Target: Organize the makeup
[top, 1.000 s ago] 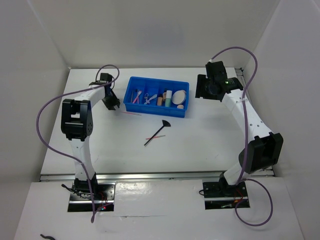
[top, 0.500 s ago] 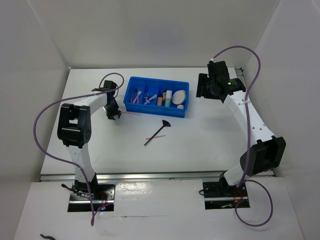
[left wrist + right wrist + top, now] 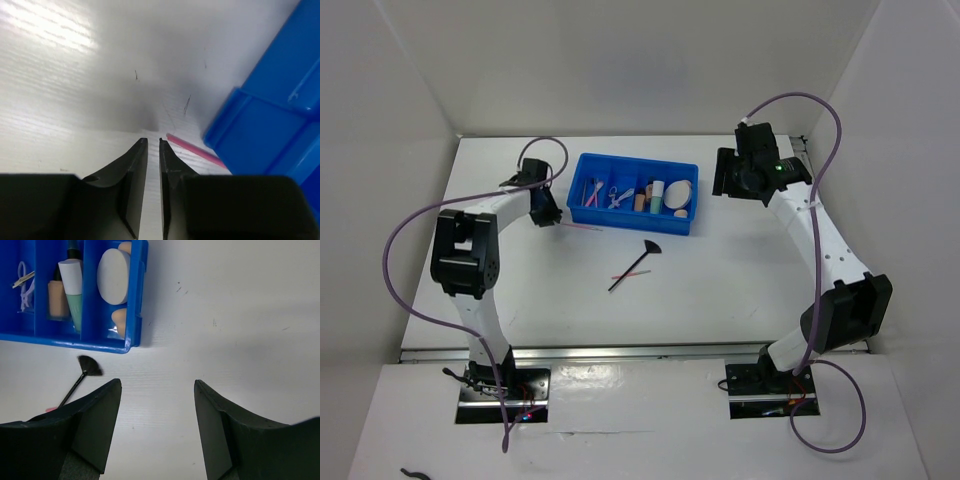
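A thin pink stick [image 3: 582,229] lies on the table just in front of the blue tray [image 3: 582,213]. My left gripper [image 3: 548,214] is low at the stick's left end; in the left wrist view its jaws [image 3: 152,141] are nearly closed and empty, with the stick [image 3: 192,148] just right of the right fingertip. The black brush [image 3: 636,262] and another pink stick [image 3: 630,274] lie mid-table. My right gripper [image 3: 157,382] is open and empty, right of the tray. The tray holds the round cream puff [image 3: 113,276], mint-green tube [image 3: 75,292], a beige bottle [image 3: 57,297] and a peach sponge [image 3: 119,321].
The blue tray's corner [image 3: 270,110] stands close to the right of my left fingers. White walls enclose the table at the back and both sides. The brush [image 3: 82,376] lies in front of the tray's middle.
My left gripper dipped toward the table front, then came back a little to the pink stick's left end; its elbow swung left. The right arm shifted slightly, then held still.
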`<state>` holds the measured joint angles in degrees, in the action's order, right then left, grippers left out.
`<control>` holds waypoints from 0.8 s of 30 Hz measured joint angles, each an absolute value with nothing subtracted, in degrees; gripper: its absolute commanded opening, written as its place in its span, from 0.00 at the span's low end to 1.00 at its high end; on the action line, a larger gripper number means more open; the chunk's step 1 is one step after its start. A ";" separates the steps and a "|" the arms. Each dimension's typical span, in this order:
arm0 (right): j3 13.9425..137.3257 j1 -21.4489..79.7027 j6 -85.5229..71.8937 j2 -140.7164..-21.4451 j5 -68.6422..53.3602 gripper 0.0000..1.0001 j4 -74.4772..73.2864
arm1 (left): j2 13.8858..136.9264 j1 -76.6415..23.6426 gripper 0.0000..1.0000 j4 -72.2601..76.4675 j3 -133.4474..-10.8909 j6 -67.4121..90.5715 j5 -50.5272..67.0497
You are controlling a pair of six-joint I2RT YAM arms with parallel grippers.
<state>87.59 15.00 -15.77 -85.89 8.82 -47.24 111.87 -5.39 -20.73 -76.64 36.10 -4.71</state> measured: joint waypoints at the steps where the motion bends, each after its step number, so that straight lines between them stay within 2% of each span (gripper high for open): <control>1: 87.59 15.00 -15.77 -85.89 8.84 0.68 -47.22 | 111.94 -5.26 0.24 -20.27 -76.88 36.01 -4.82; 6: 87.59 15.00 -15.77 -85.89 8.84 0.68 -47.22 | 112.95 -4.58 0.22 -18.94 -78.85 35.83 -5.19; 11: 87.59 15.00 -15.77 -85.93 8.82 0.68 -47.22 | 116.99 -4.16 0.06 -17.65 -81.56 35.31 -2.96; 16: 87.59 15.00 -15.77 -85.93 8.80 0.68 -47.22 | 117.16 -3.86 0.00 -12.67 -79.37 34.76 2.07; 24: 87.20 15.00 -15.77 -85.93 8.73 0.68 -47.18 | 111.39 -4.43 0.00 -8.58 -69.89 35.11 6.24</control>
<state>87.20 15.00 -15.77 -85.93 8.73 -47.18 111.39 -4.43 -8.58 -69.89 35.11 6.24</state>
